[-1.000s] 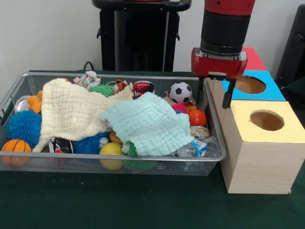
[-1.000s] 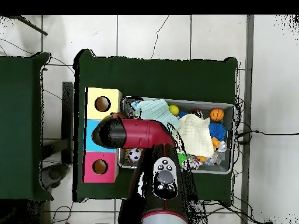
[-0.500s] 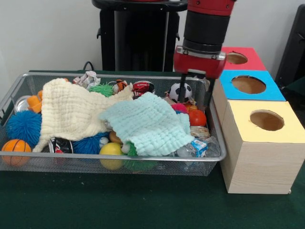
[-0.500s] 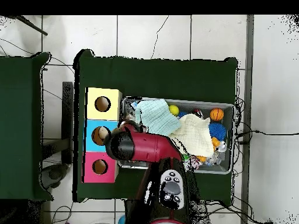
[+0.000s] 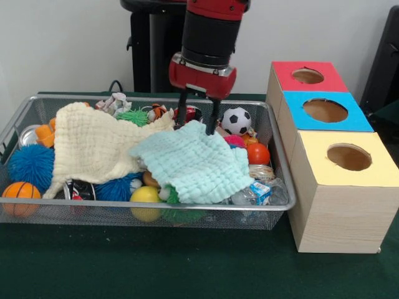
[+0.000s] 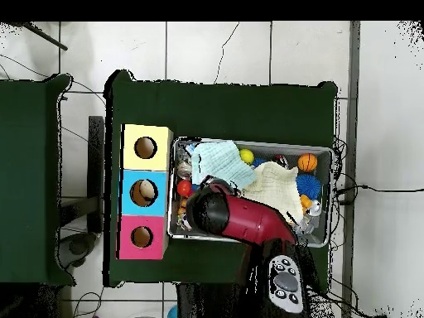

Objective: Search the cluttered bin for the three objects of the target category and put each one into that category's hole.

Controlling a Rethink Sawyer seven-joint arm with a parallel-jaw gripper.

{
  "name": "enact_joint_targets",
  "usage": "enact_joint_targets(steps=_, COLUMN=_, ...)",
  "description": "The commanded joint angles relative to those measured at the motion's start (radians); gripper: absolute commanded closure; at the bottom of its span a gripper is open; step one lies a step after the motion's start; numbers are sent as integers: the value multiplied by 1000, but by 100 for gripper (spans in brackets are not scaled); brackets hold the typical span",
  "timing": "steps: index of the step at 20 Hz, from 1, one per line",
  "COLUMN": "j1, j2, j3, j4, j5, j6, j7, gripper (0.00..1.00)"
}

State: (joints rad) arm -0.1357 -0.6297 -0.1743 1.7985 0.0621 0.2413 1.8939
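Observation:
My gripper (image 5: 197, 127) hangs open and empty over the far middle of the wire bin (image 5: 149, 206), its fingertips just above the far edge of the mint cloth (image 5: 193, 161). Right beside it are a soccer ball (image 5: 236, 120) and a red-orange ball (image 5: 258, 154). A cream cloth (image 5: 93, 146) covers the bin's left half. A mini basketball (image 5: 20, 190), a yellow ball (image 5: 145, 195) and a blue fuzzy ball (image 5: 30, 165) lie along the near side. In the overhead view the red arm (image 6: 228, 215) hides the gripper; the mint cloth (image 6: 219, 161) shows beside it.
Three wooden boxes with holes stand right of the bin: red (image 5: 305, 76), blue (image 5: 324, 111), yellow (image 5: 349, 157). A green spiky ball (image 5: 132, 116), crumpled paper (image 5: 113, 103), a can (image 5: 187, 114) and a crushed bottle (image 5: 255, 193) also lie in the bin.
The arm has swung from above the boxes leftward, in the front view, to over the bin's middle. The gripper has stayed open and empty.

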Motion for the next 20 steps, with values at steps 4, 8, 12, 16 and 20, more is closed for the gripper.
enact_joint_targets(steps=4, j1=127, j2=61, j3=-122, j4=6, j5=141, j6=8, j7=338, gripper=0)
enact_joint_targets(steps=8, j1=207, j2=144, j3=-233, j4=-64, j5=259, j6=86, j7=441, gripper=0)
enact_joint_targets(steps=12, j1=212, j2=199, j3=-271, j4=-92, j5=334, j6=89, j7=467, gripper=0)
enact_joint_targets(steps=16, j1=232, j2=242, j3=-315, j4=-153, j5=385, j6=144, j7=496, gripper=0)
enact_joint_targets(steps=20, j1=247, j2=276, j3=-323, j4=-211, j5=420, j6=190, j7=531, gripper=0)
